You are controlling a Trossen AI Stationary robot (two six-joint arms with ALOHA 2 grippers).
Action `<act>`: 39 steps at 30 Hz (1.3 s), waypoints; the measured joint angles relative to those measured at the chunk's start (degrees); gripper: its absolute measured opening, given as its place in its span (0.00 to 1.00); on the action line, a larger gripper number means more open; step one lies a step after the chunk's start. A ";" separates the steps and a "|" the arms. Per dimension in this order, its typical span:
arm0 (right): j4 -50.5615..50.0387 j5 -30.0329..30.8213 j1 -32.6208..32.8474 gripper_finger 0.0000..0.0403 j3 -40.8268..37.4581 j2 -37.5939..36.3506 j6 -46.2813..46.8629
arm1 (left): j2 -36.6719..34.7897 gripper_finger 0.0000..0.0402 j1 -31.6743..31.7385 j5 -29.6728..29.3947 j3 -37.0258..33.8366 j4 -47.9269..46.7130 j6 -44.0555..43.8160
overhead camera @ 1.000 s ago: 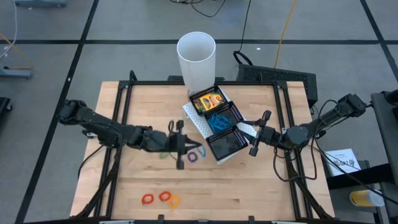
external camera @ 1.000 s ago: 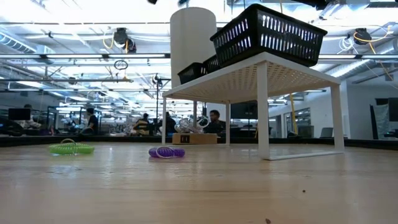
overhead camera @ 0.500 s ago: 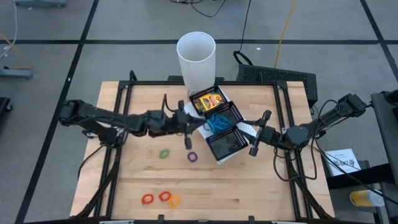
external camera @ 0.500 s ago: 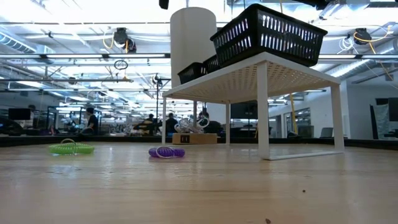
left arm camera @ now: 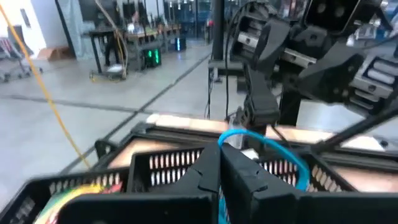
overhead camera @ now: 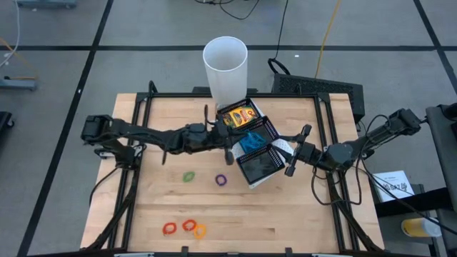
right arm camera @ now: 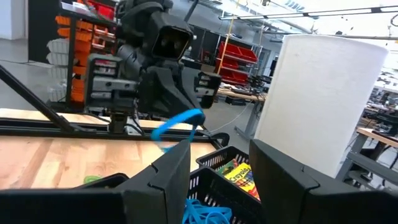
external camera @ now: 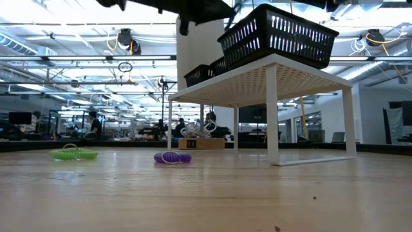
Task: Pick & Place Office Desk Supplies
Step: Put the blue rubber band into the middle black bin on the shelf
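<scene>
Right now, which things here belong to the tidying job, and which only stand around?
Belong to the job:
- blue rubber band, held in the left gripper
- green band
- purple band
- crayon box

Only standing around:
- white cup
- white stand

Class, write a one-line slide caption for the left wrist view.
Left claw, shut on a blue rubber band, hangs over the black mesh tray.
</scene>
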 joint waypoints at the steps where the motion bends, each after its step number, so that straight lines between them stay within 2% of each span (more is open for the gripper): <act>1: -0.01 0.00 -0.25 0.39 0.00 0.00 0.00 | 0.96 0.01 0.23 0.13 0.03 1.74 0.50; 4: -0.03 -0.15 -0.57 0.39 0.00 0.02 0.14 | 3.20 0.02 0.89 0.09 0.03 4.46 1.57; 8: -0.58 -0.20 -0.57 0.39 0.00 0.00 1.27 | 4.35 0.08 1.78 0.07 0.03 5.25 1.22; 13: -1.14 -0.20 -0.55 0.39 0.00 0.01 1.31 | 4.46 0.17 2.51 -0.34 0.03 5.00 -5.49; 23: -1.14 -0.22 -0.55 0.39 0.00 0.00 1.31 | 4.46 0.47 2.70 -0.41 0.03 2.93 -7.71; 27: -1.11 -0.22 -0.55 0.39 0.00 0.01 1.33 | 4.46 0.56 3.29 -0.55 0.03 1.26 -8.14; 36: -1.10 -0.24 -0.55 0.39 0.00 0.00 2.40 | 4.44 0.62 3.54 -0.55 0.03 2.15 -9.89; 39: -1.11 -0.24 -0.55 0.39 0.00 0.01 2.40 | 4.44 0.62 3.54 0.08 0.03 1.58 -14.09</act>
